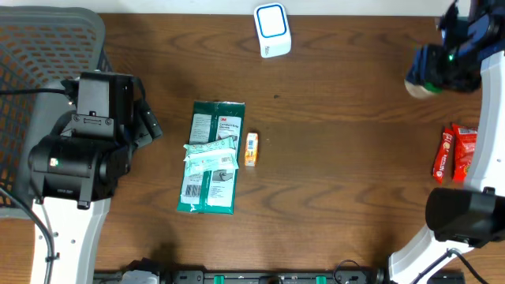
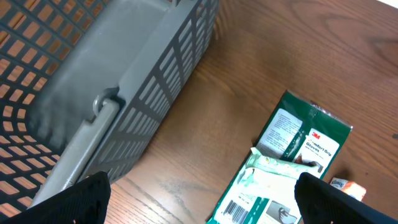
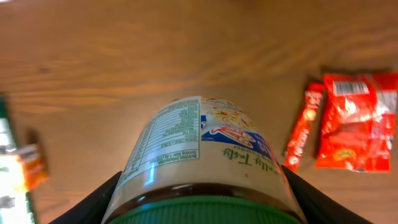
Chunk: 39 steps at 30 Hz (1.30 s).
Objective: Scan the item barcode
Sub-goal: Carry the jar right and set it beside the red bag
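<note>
Right jaws clamp the jar [image 3: 199,149] at two o'clock over the counter [image 1: 339,197], well apart from the scanner [image 1: 272,30] at twelve. Left jaws stand apart, empty. Risk: no barcode shows, and the jar may tip when set down, or its smooth wall may slip.

Jar [image 3: 199,143] cut off by the bottom edge, its label print blurred, basket [image 1: 93,35] cropped at left

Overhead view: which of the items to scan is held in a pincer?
The jar with the green lid, gripped by the right pincer. The green glove pack, small orange box and red packets lie on the table, untouched.
</note>
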### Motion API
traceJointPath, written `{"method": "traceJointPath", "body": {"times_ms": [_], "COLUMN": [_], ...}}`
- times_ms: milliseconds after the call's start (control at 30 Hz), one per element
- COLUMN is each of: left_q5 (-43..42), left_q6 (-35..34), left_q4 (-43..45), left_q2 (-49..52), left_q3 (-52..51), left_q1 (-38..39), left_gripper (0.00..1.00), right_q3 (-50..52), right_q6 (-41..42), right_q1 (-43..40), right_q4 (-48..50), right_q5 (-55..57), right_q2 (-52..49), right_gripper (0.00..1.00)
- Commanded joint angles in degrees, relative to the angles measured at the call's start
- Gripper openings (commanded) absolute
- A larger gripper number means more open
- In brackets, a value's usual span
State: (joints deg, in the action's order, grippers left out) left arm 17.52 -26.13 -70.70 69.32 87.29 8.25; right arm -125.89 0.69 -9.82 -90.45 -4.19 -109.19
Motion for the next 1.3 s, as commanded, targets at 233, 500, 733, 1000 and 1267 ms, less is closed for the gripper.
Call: {"method": "traceJointPath", "body": {"times_ms": [233, 500, 733, 1000, 1267], "left_q5": [1.0, 1.0, 1.0, 1.0, 1.0], "left_q6": [-0.1, -0.1, -0.1, -0.1, -0.1], "left_q4": [-0.2, -0.2, -0.2, -0.2, -0.2], "left_q2": [-0.1, -0.1, -0.1, -0.1, -0.1], "left_q3": [0.3, 0.3, 0.3, 0.3, 0.3], "left_q1": [-0.3, -0.3, -0.3, -0.3, -0.3], "left_gripper": [0.95, 0.95, 0.95, 0.95, 0.95], "right_q3": [31.0, 42.7, 48.6, 49.1, 49.1], "right_q6": [-1.4, -1.4, -1.4, -1.4, -1.0], "right_q1": [-5.9, -11.5, -16.1, -18.0, -18.1], "right_q4": [18.5, 30.4, 33.3, 33.9, 34.6], "right_q5": [3.6, 3.8, 3.9, 3.9, 3.9], "right_q2": [0.1, 0.1, 0.1, 0.1, 0.1], "right_gripper": [0.36, 0.38, 0.38, 0.74, 0.99]}}
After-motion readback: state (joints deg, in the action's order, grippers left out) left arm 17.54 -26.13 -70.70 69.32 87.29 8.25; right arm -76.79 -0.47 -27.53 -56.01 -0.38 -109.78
